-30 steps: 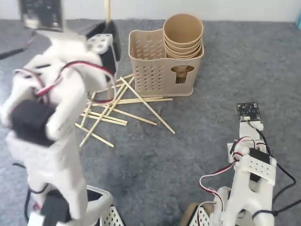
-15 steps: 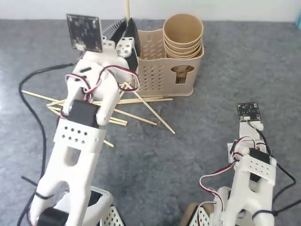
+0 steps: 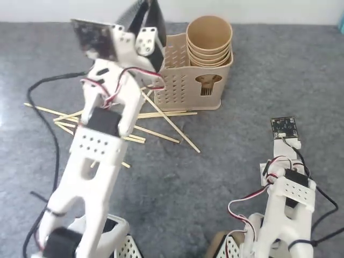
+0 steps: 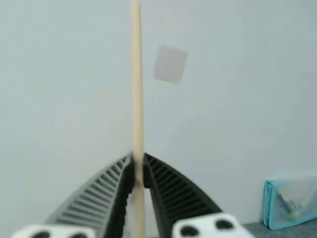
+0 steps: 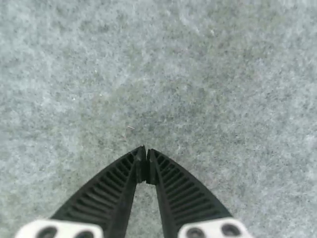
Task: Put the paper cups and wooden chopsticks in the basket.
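Thin wooden chopsticks (image 3: 134, 126) lie crisscrossed on the fuzzy grey carpet (image 3: 252, 75), the left gripper (image 4: 138, 159) pinches one smooth round chopstick (image 4: 136, 74) upright between ridged black jaws near the perforated beige plastic basket (image 3: 174, 83) holding nested tan paper cups (image 3: 209, 35), and the right gripper (image 5: 146, 151) hangs closed and empty over the carpet.

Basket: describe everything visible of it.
The basket is beige, plastic-looking, with rows of holes in its walls and a cut-out figure on the front. It stands upright at the far side of the grey mat. A stack of paper cups sits nested in its right half; the visible part of the left half looks empty. Loose chopsticks lie by its front-left base. The left arm partly covers its left corner.
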